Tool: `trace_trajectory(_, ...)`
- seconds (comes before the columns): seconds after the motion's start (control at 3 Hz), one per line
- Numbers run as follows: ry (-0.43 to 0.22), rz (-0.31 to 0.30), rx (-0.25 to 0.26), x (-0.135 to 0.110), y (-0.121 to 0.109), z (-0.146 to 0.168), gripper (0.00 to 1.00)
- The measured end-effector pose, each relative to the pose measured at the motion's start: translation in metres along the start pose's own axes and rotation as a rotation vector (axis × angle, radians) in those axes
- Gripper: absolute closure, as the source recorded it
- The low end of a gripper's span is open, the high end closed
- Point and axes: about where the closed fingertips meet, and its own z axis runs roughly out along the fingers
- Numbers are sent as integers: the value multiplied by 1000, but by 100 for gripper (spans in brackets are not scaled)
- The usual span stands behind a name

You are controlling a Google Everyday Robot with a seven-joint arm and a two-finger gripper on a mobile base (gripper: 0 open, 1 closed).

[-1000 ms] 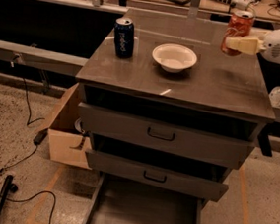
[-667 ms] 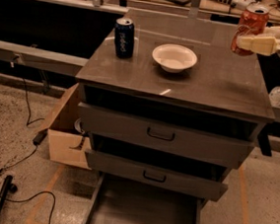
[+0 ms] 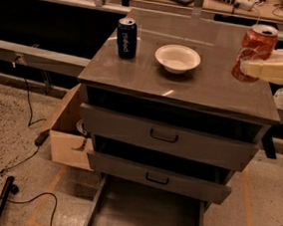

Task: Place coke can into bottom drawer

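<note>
The red coke can (image 3: 256, 46) is held in the air above the right side of the grey cabinet top (image 3: 135, 69), tilted a little. My gripper (image 3: 259, 61) comes in from the right edge with its cream fingers (image 3: 268, 71) shut around the can. The bottom drawer (image 3: 146, 218) is pulled out at the foot of the cabinet, a shallow grey tray with thin side rails, well below and to the left of the can. Nothing shows inside it.
A dark blue can (image 3: 126, 37) and a white bowl (image 3: 177, 58) stand on the cabinet top. Two upper drawers with dark handles (image 3: 164, 136) are partly open. A cardboard box (image 3: 69, 133) sits left of the cabinet. Cables lie on the floor at left.
The gripper with the coke can rose and shifted slightly right, then came lower and closer in view. The blue can and bowl have not moved on the cabinet.
</note>
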Motion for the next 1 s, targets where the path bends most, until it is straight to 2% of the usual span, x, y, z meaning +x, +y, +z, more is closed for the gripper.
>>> trace_trajectory(0.33, 26, 33, -74, 17, 37, -15, 100)
trace_trajectory(1.0, 43, 30, -93, 21, 44, -15, 100)
